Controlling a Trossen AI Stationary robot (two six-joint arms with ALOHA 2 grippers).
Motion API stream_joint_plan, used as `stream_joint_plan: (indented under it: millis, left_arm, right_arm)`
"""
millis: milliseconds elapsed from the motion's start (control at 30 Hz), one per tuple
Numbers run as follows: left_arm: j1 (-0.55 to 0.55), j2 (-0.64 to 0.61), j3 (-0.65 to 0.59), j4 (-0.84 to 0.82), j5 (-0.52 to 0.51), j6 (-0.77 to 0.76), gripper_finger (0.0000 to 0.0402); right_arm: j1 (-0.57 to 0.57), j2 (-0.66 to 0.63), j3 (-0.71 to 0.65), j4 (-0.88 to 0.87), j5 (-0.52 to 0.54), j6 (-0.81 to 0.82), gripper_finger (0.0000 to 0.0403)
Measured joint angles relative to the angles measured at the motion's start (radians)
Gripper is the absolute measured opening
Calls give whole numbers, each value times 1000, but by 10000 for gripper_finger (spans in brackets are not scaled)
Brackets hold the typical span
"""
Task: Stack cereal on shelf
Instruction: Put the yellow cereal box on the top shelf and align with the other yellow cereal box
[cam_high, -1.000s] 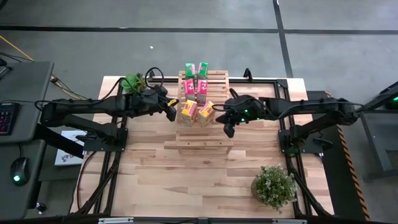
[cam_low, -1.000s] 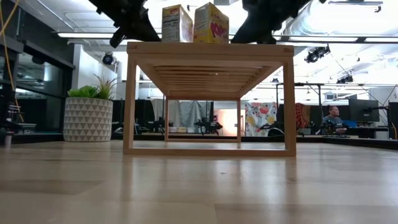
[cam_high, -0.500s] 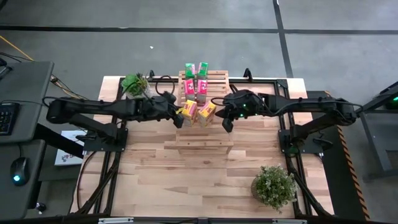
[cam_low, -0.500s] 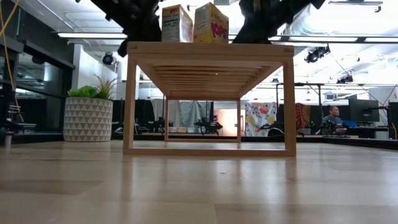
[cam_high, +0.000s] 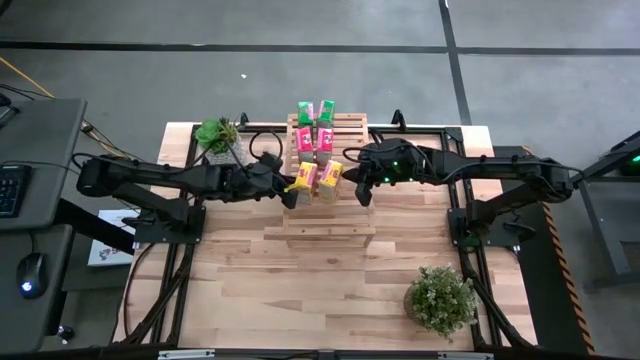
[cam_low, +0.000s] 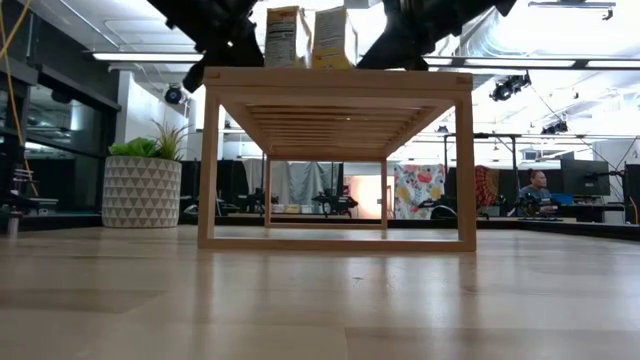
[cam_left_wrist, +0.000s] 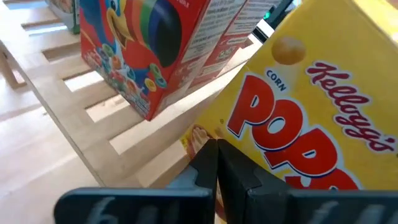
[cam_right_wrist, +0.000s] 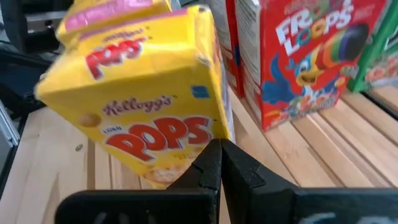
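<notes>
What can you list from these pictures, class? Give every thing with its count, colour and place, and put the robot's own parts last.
Green cereal boxes: two, green, far tier of the shelf.
Pink-red cereal boxes: two, pink-red, middle of the shelf.
Yellow cereal boxes: two, yellow, near the shelf's front, between the grippers.
Shelf: one, light wood slats, table's centre.
Small plant: one, green, far left corner.
Bushy plant: one, green, near right of the table.
Table: one, pale wood.
Left gripper: one, dark, shut, against the left yellow box.
Right gripper: one, dark, shut, against the right yellow box.
</notes>
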Motion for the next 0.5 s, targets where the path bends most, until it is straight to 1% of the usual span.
stream_joint_plan:
  millis: [300, 500]
  left_arm:
    - [-29, 0, 0, 0, -81, -124, 0]
    - [-45, 0, 0, 0, -138, -193, 0]
  right_arm:
    - [0, 0, 0, 39, 12, -2, 0]
    - [0, 22, 1, 91, -3, -20, 0]
